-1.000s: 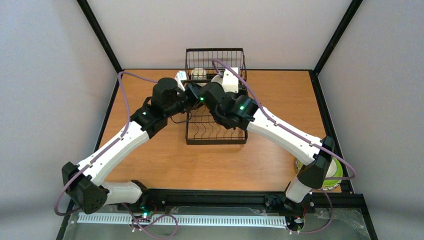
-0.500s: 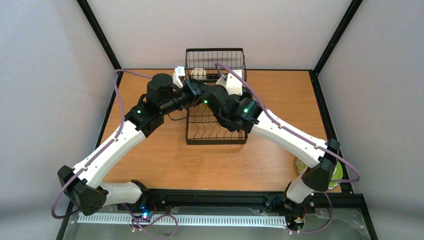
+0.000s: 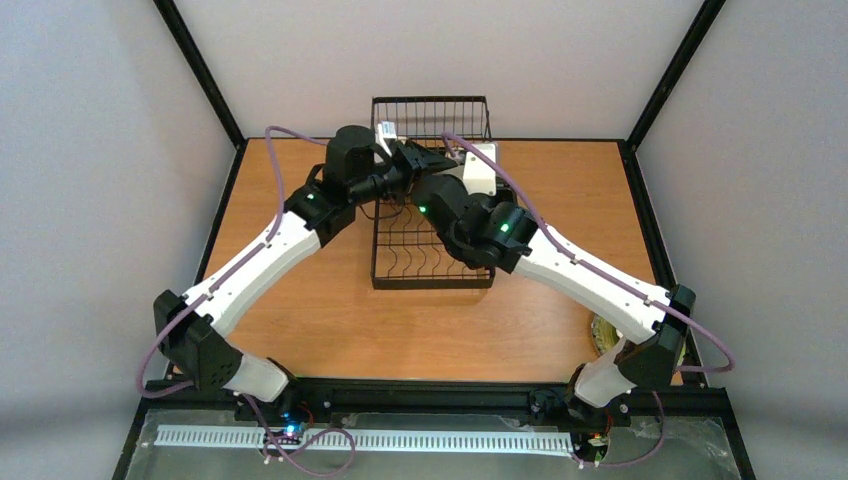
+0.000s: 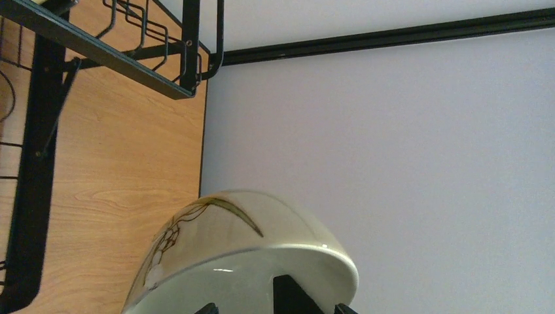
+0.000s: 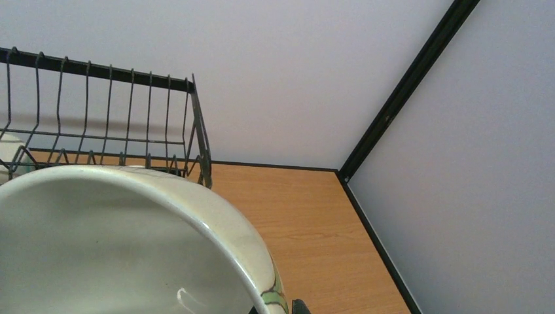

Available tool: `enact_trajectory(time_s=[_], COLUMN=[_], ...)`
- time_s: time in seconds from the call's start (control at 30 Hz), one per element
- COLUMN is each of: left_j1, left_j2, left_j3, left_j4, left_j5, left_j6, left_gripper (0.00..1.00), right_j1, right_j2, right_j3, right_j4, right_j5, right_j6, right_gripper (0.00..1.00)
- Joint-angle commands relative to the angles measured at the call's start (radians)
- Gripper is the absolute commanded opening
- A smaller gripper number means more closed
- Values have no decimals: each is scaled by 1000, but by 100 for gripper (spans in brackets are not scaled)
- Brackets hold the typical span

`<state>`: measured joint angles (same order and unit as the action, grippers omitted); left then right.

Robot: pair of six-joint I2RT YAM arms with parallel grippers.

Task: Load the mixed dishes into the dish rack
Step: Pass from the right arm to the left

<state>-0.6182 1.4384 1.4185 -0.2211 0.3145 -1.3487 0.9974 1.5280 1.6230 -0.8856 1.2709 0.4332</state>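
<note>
1. bowl point(image 5: 118, 242): white, glossy, with a brown-and-green plant motif on the outer wall. It is at the far end of the rack point(image 3: 432, 262), close by the basket point(image 3: 430, 112), where the two grippers meet. The overhead view hides it under the wrists. In the right wrist view its hollow faces the camera, and the basket's wire wall stands just behind the rim. In the left wrist view the outer wall and rim show.
2. right gripper point(image 5: 278, 307): jaws pressed together on the bowl's rim. One dark tip shows just outside the rim at the bottom edge.
3. left gripper point(image 3: 425, 157): jaws spread wide, with dark tips close against the bowl in its own view. Whether they touch the bowl cannot be told.
4. rack: black wire, with a long tray of curved slots toward the arms and the taller basket at the wall end.
5. pale dish point(image 5: 8, 154): inside the basket behind the wires, cut off by the picture's edge. Its kind is not clear.
6. dish edge point(image 3: 598, 335): a yellowish-green sliver on the table at the right, well apart from the rack and mostly hidden behind the right arm point(image 3: 590, 280).
7. left arm point(image 3: 260, 265) and right arm: both reach inward to the rack's far end. Green lights point(image 3: 505, 228) are lit on the joints, and purple cables point(image 3: 275, 160) loop alongside.
8. table point(image 3: 300, 300): wood-grain top with a black frame point(image 3: 200, 70) and pale walls point(image 3: 100, 150) around it. A white slotted strip point(image 3: 350, 438) lies along the front.
</note>
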Motion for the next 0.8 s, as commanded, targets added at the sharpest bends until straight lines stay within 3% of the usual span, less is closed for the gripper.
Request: enact_trajectory(time_s=[0.0,0.33,0.43,0.57,0.77], left_j1=[6,6,3,-2,-16], left_j2=[36,107,127,157,188], left_j3=[59,126,161,201,227], left_j4=[42,60,49,7,-41], left_j5=[50,100,118,140,175], left_j6=[-66,-131,-141,-131,-119], left_gripper=[100,100,100,100,100], right_j1=[4,15,30,58,76], right_j2=[-53,-44,-9,106,142], right_j3=[-23,-66,-29,106,151], right_j4=[32,15,-116,-487,-508], right_j5=[72,117,163,236,283], right_j6=[9,30,137,460,486], right_gripper=[2,2,2,2,2])
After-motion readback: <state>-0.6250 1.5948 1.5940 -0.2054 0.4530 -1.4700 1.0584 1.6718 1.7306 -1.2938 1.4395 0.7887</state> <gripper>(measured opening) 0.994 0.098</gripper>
